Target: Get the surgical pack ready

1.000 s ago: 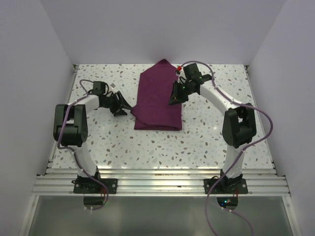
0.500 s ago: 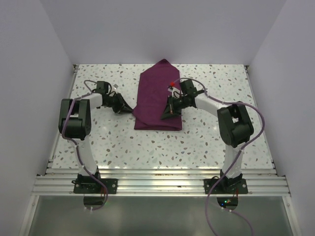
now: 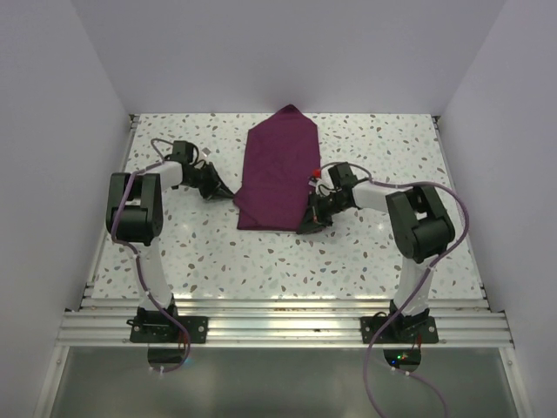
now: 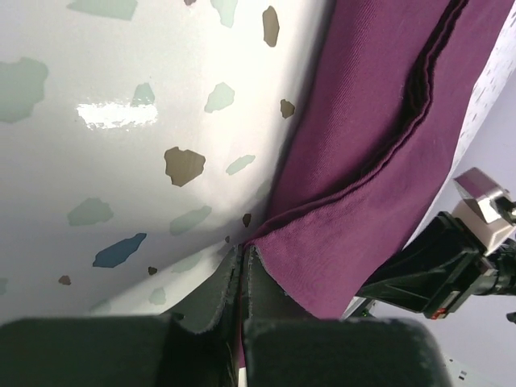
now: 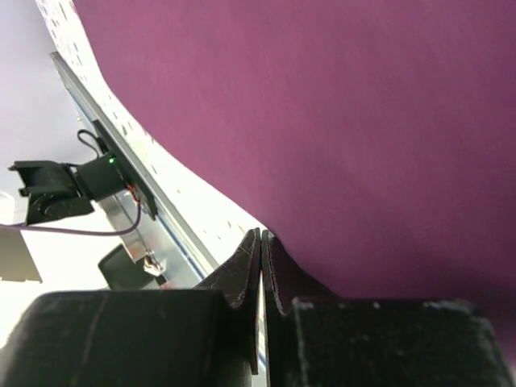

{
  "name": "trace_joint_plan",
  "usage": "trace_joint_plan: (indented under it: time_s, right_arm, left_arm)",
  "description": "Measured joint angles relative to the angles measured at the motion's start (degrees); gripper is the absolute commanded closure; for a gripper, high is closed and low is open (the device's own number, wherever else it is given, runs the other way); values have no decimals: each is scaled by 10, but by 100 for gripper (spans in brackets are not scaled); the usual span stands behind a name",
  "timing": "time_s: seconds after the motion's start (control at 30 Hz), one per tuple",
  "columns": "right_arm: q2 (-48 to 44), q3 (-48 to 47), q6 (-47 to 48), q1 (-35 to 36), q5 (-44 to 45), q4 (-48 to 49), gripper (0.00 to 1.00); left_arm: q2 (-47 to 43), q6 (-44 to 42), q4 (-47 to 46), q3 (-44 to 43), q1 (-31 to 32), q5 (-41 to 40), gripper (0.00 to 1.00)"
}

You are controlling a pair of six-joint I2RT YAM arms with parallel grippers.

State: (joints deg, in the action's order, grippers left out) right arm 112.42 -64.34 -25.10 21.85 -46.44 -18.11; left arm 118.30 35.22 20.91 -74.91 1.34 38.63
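Observation:
The surgical pack (image 3: 277, 170) is a deep purple cloth folded into a long flat bundle in the middle of the speckled table, one corner pointing to the back wall. My left gripper (image 3: 228, 193) lies low at its left edge. In the left wrist view that gripper (image 4: 242, 250) is shut, with a sliver of the pack (image 4: 379, 121) pinched between its fingers at the corner. My right gripper (image 3: 307, 222) is at the pack's near right corner. It (image 5: 262, 234) is shut, its tips touching the edge of the pack (image 5: 322, 121), and I see no cloth between them.
The speckled table (image 3: 383, 252) is walled at the back and on both sides. A metal rail (image 3: 278, 326) runs along the near edge, where both arm bases are bolted. The right arm (image 4: 435, 266) shows beyond the cloth in the left wrist view.
The right gripper has slid from the cloth's far right side down to its near right corner. The left gripper has stayed at the cloth's left edge and shut.

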Motion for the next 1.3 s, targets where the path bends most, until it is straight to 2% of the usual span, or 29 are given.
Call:
trace_joint_plan:
  time_s: [0.07, 0.1, 0.23, 0.3, 0.47, 0.67, 0.87, 0.93, 1.0, 1.1, 1.17, 1.3]
  right_arm:
    - [-19, 11, 3, -13, 0, -9, 100]
    - [-27, 11, 4, -23, 0, -14, 100]
    - [-50, 4, 10, -61, 1, -21, 100]
    - [-51, -1, 13, -72, 2, -19, 100]
    - [-48, 4, 14, -80, 2, -17, 100]
    - [-48, 47, 16, -89, 5, -14, 100]
    - [-48, 57, 16, -106, 14, -30, 100]
    - [-48, 48, 18, -109, 21, -45, 100]
    - [-50, 28, 21, -110, 31, -61, 100]
    - [-58, -17, 21, -111, 48, -74, 100]
    - [-58, -62, 15, -110, 56, -71, 99]
    - [-9, -199, 0, -110, 63, -60, 99]
  left_arm:
    - [0, -6, 11, -7, 1, -7, 100]
    - [0, -10, 16, -10, 2, -10, 97]
    - [-1, -26, 35, -22, 3, -28, 61]
    - [-3, -33, 43, -25, 2, -41, 58]
    - [-28, -33, 59, -28, 2, -61, 61]
    - [-76, -28, 66, -50, 7, -68, 71]
    - [-84, -11, 56, -79, 38, -54, 76]
    - [-81, -7, 54, -84, 50, -44, 75]
    - [-68, -2, 48, -100, 58, -29, 65]
    - [-41, 1, 30, -132, 59, -9, 62]
    - [-13, 1, 22, -165, 58, 1, 62]
    - [50, 2, 11, -232, 58, 21, 73]
